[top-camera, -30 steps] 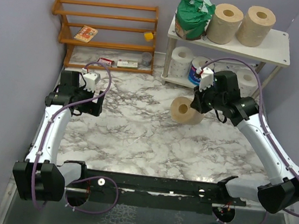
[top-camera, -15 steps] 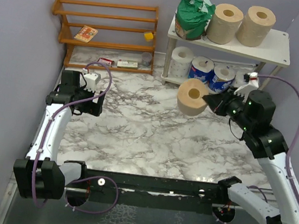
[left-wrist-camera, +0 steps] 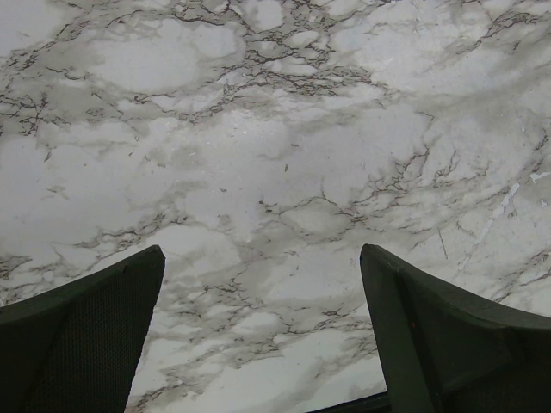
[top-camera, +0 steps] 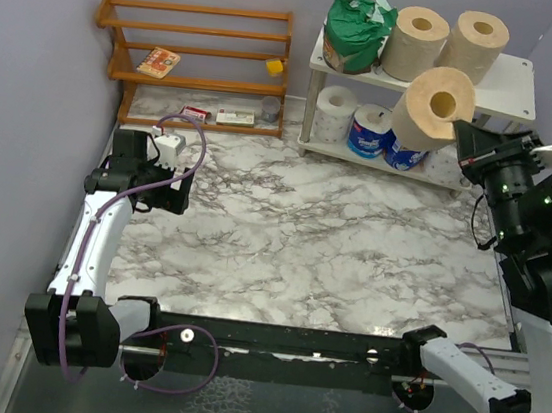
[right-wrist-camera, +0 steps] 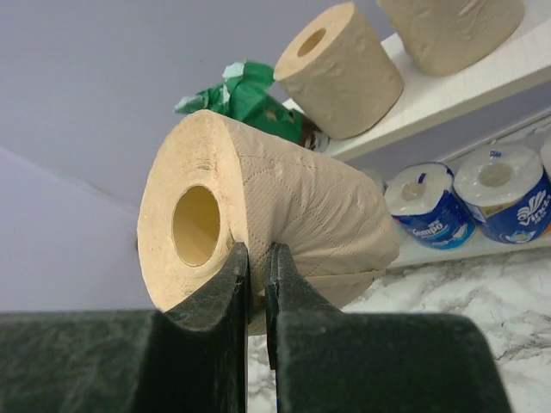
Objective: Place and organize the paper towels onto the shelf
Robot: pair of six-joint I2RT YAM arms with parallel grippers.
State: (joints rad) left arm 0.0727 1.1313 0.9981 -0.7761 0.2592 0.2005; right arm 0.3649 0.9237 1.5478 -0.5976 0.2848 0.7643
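Pinching the tan roll (right-wrist-camera: 293, 206) by its wall with the right tool (right-wrist-camera: 256, 258), holding the left tool (left-wrist-camera: 261, 254) spread over the worktop (left-wrist-camera: 258, 129). Probably light, soft, crushable: squeeze gently beside the core.

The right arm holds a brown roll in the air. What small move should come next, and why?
Probably carry the tan roll toward the bare right end of the shelf top; the right gripper pinches it aloft, short of that board.

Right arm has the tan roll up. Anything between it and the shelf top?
Nothing visible between the held roll and the top board. But the green pack and two tan rolls fill most of it; only its right end looks bare.
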